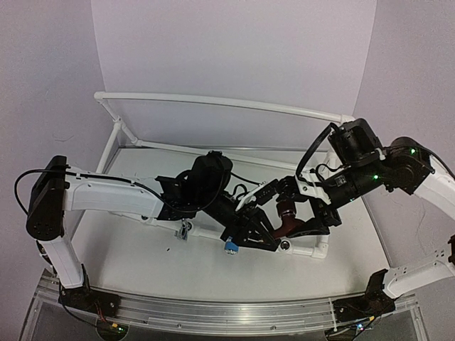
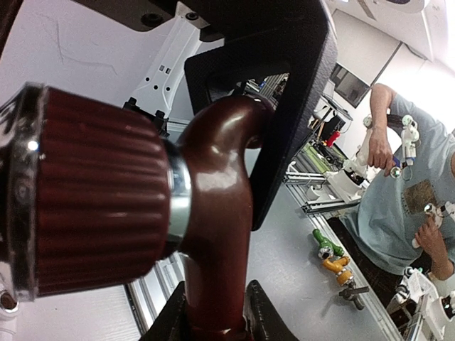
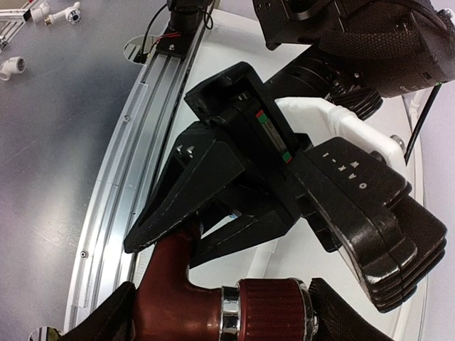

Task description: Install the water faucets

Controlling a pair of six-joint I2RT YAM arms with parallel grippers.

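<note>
A dark red faucet (image 1: 286, 215) with a ribbed knob hangs above the front pipe of the white frame (image 1: 213, 101), between both grippers. My left gripper (image 2: 217, 307) is opening around the lower end of its stem (image 2: 213, 234). My right gripper (image 3: 220, 297) spans it lengthwise, one finger (image 3: 106, 320) against the red body and the other (image 3: 341, 312) against the knob's silver end. The left gripper's fingers (image 3: 185, 185) are around the faucet's far end in the right wrist view. A light blue faucet (image 1: 231, 246) sits at the front pipe. A small grey metal piece (image 1: 185, 231) sits further left on it.
An aluminium rail (image 1: 213, 312) runs along the table's near edge. The two arms crowd together over the front pipe. Beyond the table, a green faucet (image 2: 325, 245) and a yellow one (image 2: 338, 267) lie on a grey surface, and a person (image 2: 405, 206) stands there.
</note>
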